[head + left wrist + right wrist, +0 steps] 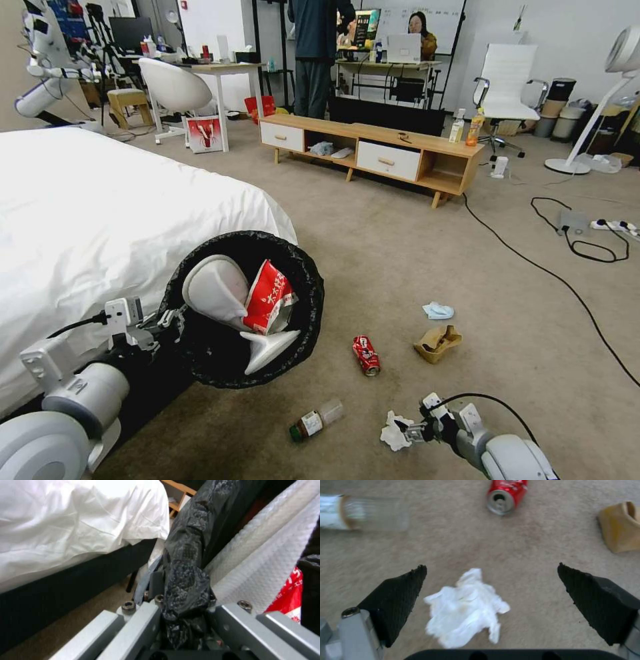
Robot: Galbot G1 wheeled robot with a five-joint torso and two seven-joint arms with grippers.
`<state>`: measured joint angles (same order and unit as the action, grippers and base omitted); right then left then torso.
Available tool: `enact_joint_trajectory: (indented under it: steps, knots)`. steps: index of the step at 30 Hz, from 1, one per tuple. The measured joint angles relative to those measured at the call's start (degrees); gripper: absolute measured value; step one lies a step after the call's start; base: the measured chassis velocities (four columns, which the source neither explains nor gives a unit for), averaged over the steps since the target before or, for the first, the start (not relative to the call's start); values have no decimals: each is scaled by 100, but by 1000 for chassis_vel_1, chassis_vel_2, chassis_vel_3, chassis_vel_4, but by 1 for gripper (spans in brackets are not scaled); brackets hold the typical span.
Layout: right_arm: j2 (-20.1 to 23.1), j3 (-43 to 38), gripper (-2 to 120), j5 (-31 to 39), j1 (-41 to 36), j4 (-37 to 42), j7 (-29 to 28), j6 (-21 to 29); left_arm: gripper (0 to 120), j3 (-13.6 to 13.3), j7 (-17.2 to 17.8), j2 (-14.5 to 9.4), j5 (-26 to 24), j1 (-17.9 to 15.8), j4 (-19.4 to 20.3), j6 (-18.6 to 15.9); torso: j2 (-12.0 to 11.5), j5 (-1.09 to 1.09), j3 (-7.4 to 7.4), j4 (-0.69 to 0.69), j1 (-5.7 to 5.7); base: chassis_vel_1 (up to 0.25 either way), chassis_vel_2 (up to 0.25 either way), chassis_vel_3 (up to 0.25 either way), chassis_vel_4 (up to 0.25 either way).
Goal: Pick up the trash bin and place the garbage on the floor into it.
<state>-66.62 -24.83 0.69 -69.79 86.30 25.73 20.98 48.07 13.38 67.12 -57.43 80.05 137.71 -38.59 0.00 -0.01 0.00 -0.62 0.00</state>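
Carpet (520, 555): tissue (465, 607) between right gripper's (491, 580) fingers.

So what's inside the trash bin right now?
The trash bin, held by the left gripper, contains a red-and-white carton wedged between its white lid flaps. Anything deeper is hidden by them.

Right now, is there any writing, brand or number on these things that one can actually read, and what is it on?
Nothing reads clearly enough to quote.
Red-and-white carton in the trash bin: white characters, too blurred to read.
Red can on the floor: white script, too small to read.
Small bottle: label illegible.
Red-and-white bag by the desk: print too small.
Tissue: no writing.
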Motion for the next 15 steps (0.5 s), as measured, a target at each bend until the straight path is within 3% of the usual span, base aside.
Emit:
enact_joint_trajectory:
  steps: [15]
  knots:
    - [-317, 198, 100, -75, 370, -817, -273, -315, 2, -6, -9, 55, 46, 55, 17, -1, 0, 0, 0, 0, 0, 0, 0, 0, 0]
